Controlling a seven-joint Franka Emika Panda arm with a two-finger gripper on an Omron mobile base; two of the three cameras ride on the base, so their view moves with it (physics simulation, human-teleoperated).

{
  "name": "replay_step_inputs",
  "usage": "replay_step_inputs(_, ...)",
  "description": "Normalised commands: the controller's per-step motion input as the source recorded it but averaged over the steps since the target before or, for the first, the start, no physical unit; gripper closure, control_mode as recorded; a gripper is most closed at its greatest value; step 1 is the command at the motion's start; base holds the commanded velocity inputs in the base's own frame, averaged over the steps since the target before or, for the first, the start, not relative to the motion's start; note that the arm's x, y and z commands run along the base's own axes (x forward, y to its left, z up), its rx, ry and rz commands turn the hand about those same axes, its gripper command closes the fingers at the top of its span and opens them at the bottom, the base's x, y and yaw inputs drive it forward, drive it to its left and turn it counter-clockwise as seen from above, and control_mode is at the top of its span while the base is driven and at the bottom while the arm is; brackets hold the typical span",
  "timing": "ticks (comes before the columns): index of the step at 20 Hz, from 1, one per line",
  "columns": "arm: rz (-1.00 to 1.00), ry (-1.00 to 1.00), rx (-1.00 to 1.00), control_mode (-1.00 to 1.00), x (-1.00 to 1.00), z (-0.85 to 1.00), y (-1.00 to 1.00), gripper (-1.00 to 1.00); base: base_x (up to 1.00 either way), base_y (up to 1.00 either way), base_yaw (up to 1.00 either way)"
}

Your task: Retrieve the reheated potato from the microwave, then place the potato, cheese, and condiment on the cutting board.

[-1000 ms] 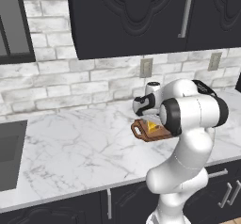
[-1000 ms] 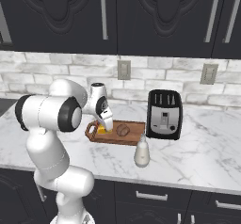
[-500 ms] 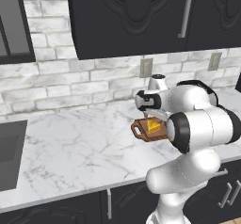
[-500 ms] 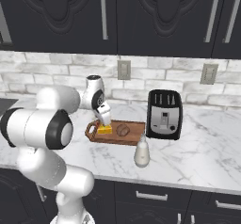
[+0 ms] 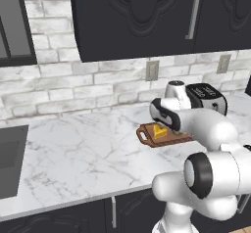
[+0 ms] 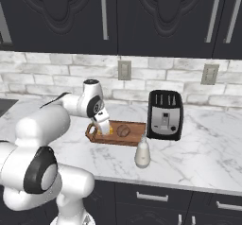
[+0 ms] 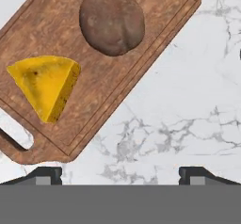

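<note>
Cheese [image 7: 44,86] just dropped on cutting board [image 7: 141,68] beside potato [image 7: 112,20]; claw [image 7: 120,173] released, lifting off. Condiment bottle [image 6: 142,152] left, sitting on tabletop [image 6: 203,158].

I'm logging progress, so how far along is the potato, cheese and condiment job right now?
Done: the potato and cheese wedge lie on the cutting board. In hand: nothing; the gripper hangs open above the board. Left: the condiment bottle, standing on the counter in front of the board.
</note>
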Motion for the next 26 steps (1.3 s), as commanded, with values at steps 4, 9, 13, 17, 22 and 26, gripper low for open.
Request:
replay_step_inputs(4, 0.00, -0.03, 0.00, -1.00, -1.00, 0.34, -0.38, -1.00, 0.00, 0.00, 0.00)
replay_step_inputs(9, 0.00, -0.01, 0.00, -1.00, -0.77, 0.62, -0.48, -1.00, 0.00, 0.00, 0.00)
replay_step_inputs(13, -0.04, 0.00, -0.04, -1.00, -0.28, 0.58, -0.55, -1.00, 0.00, 0.00, 0.00)
replay_step_inputs(17, -0.06, 0.00, -0.07, -1.00, 0.00, 0.42, -0.46, -1.00, 0.00, 0.00, 0.00)
replay_step_inputs(22, -0.01, 0.00, -0.04, -1.00, 0.00, 0.29, -0.39, -1.00, 0.00, 0.00, 0.00)
replay_step_inputs(26, 0.00, 0.00, -0.03, -1.00, 0.00, 0.03, -0.51, -1.00, 0.00, 0.00, 0.00)
